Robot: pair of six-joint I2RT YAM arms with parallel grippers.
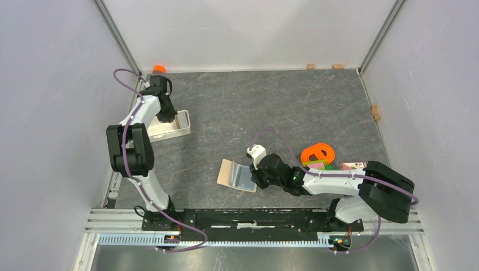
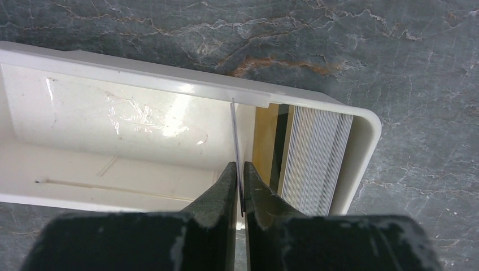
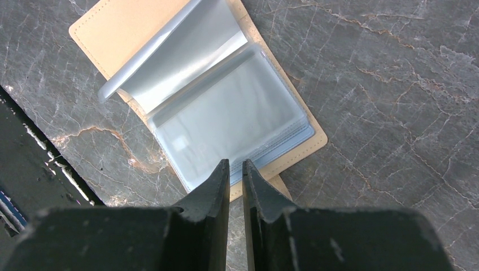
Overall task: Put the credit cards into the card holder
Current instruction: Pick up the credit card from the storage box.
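Note:
The card holder [image 1: 237,175] lies open on the table, tan cover down, its blue-grey see-through pockets [image 3: 226,113] facing up. My right gripper [image 3: 236,162] hovers at its near edge with a narrow gap and nothing between the fingers; it sits at the holder's right side [image 1: 255,176]. My left gripper [image 1: 166,116] reaches into the white tray [image 2: 141,73]. A single credit card [image 2: 235,130] stands edge-on in the thin slit of the left gripper [image 2: 239,165]. Whether the fingers pinch it does not show. A stack of cards [image 2: 316,158] stands on edge at the tray's right end.
An orange ring [image 1: 318,152] and coloured bricks [image 1: 316,165] lie right of the holder. A pale flat piece with reddish print [image 1: 354,165] is beside them. An orange cap [image 1: 159,69] sits at the back left. Small wooden blocks [image 1: 375,112] line the walls.

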